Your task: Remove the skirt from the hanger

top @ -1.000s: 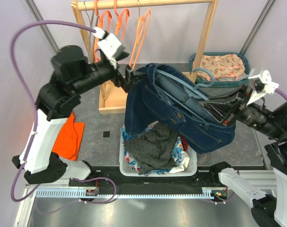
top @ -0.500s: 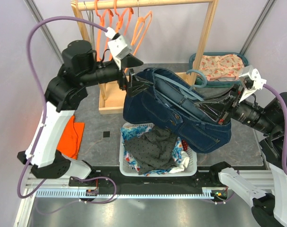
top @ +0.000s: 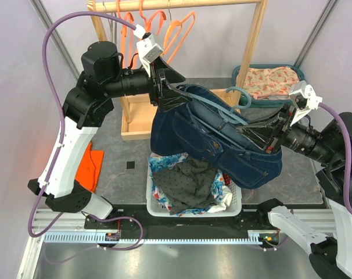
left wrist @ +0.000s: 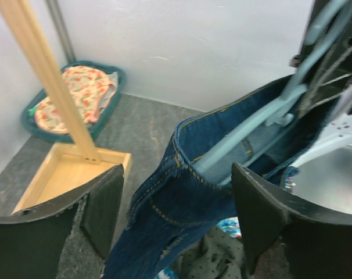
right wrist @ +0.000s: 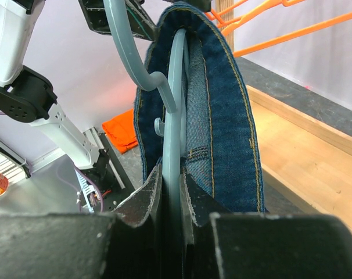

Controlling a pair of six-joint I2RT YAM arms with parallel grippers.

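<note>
Denim skirt (top: 222,145), dark blue with tan stitching, hangs stretched between the two arms above the white laundry basket (top: 237,204), not touching it. Its waistband is threaded over a pale blue plastic hanger (top: 214,107), whose hook curls up clear of the cloth on the right-hand side. The body of the skirt sags in folds below the hanger, its lower edge just above the heap in the basket, where a dark dotted garment (top: 190,180) lies on top of brighter printed pieces.

The basket stands on a grey stone-patterned table (top: 124,152) near the arm bases. An orange cloth (top: 90,168) lies on the table to the left. Behind stands a wooden clothes rack (top: 255,40) with orange hangers (top: 177,35) on its rail, and at the back right a teal basket (top: 299,74) holds a floral cloth (top: 272,78). Pale walls close the space on three sides.

The left gripper (top: 167,93) is at the skirt's left end with its jaws spread wide. In its wrist view the waistband and the hanger's end pass between the two fingers (left wrist: 103,203), and I see no contact with either one. The right gripper (top: 276,135) is clamped tight on the hanger at the other end; its wrist view shows the fingers (right wrist: 142,197) pinching the blue bar where the denim wraps it.
</note>
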